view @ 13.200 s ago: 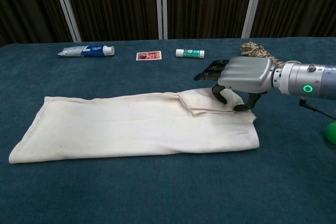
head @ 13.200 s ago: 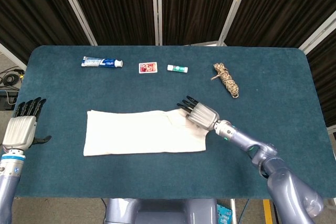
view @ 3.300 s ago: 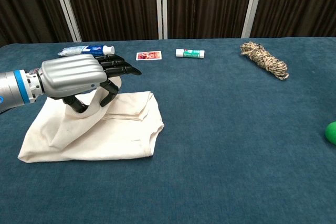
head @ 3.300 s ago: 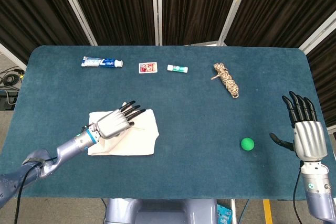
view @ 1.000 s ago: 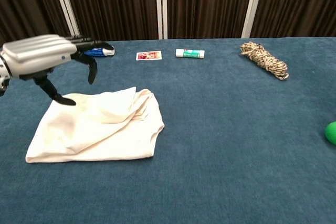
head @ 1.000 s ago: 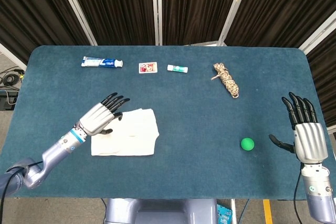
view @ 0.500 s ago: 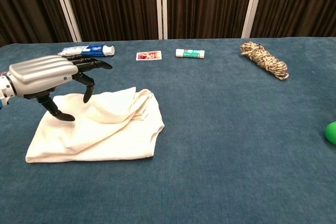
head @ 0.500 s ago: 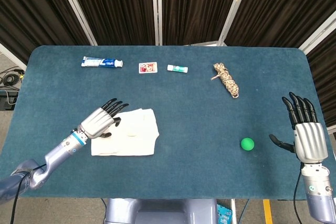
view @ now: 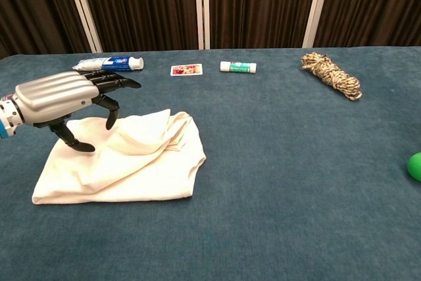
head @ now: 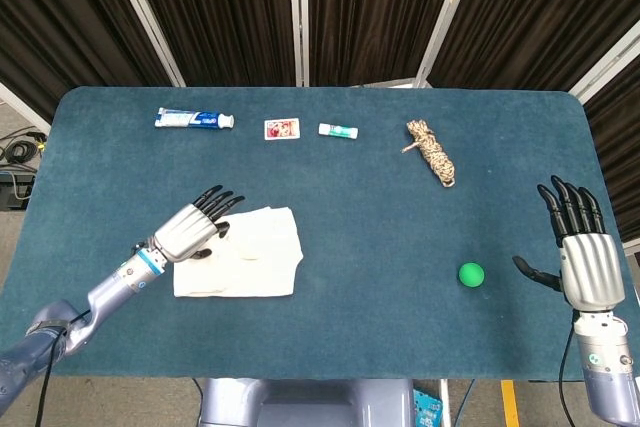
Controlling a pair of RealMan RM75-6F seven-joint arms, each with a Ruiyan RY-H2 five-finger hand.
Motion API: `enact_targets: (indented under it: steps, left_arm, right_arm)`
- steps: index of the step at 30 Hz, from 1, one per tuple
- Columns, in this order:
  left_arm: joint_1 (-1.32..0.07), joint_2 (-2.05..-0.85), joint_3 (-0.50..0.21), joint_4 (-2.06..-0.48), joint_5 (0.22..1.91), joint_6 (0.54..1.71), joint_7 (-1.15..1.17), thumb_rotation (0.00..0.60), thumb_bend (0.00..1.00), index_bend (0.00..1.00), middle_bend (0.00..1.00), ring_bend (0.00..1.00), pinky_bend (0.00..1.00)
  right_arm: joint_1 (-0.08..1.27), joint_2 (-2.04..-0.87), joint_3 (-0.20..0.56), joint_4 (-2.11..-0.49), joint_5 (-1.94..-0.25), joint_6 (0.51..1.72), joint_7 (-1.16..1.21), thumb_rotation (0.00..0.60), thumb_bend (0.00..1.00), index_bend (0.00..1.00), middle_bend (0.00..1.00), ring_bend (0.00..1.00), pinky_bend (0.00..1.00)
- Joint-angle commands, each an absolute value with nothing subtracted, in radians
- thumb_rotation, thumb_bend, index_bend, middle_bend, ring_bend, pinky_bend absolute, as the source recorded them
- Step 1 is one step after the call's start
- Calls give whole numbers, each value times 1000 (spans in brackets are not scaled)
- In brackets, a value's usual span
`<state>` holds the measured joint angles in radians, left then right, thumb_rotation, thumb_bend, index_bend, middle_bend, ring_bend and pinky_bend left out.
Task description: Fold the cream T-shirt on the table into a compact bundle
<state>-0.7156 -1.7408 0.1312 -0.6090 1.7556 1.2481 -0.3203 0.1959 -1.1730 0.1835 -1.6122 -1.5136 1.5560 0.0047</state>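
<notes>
The cream T-shirt (head: 250, 252) (view: 128, 159) lies folded into a roughly square bundle at the left middle of the table, its top layer rumpled. My left hand (head: 190, 227) (view: 62, 100) hovers palm down over the bundle's far-left corner, fingers spread and slightly curled, holding nothing; whether the fingertips touch the cloth is unclear. My right hand (head: 585, 257) is level above the table's right side, fingers extended and empty. The chest view does not show it.
A green ball (head: 471, 274) (view: 414, 166) sits at the right. Along the far side lie a toothpaste tube (head: 193, 119) (view: 108, 64), a small red card (head: 281, 129) (view: 186, 70), a white-green stick (head: 338, 130) (view: 238, 66) and a coiled rope (head: 432, 152) (view: 331, 75).
Over the last second my left hand dropped lower over the bundle's far-left corner and drew slightly back. The shirt and right hand stayed still.
</notes>
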Motion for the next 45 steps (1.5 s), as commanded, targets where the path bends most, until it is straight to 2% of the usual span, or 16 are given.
enact_targets:
  steps: [1,8,18,26,30,37,45]
  left_arm:
    - [-723,-1784,129,-552,1759,1254,-344,600,145,505,0,0,0]
    - [-741,-1852,114,-484,1752,1258,-365,600,144,494,0,0,0]
    - [-745,-1866,120,-480,1754,1280,-382,600,147,481,0,0,0]
    - [-748,-1855,129,-501,1757,1269,-373,600,356,515,0,0,0]
    - [-750,-1848,128,-516,1755,1268,-369,600,416,548,0,0,0]
    - [-754,-1839,129,-541,1757,1277,-365,600,419,660,0,0,0]
    - [-772,-1817,136,-620,1789,1328,-336,600,418,709,0,0,0]
  right_arm:
    - [196,-1173,183,-1612,-1514,1556,3,600,0,36,0,0,0]
    - [196,-1173,186,-1611,-1511,1556,6,600,0,36,0,0,0]
    - [193,-1168,186,-1615,-1514,1561,11,600,0,36,0,0,0]
    - [193,-1166,185,-1618,-1516,1561,12,600,0,36,0,0,0]
    - [193,-1166,185,-1619,-1516,1562,12,600,0,36,0,0,0]
    - [193,-1166,186,-1619,-1515,1561,13,600,0,36,0,0,0]
    - [193,-1164,186,-1621,-1515,1560,14,600,0,36,0,0,0]
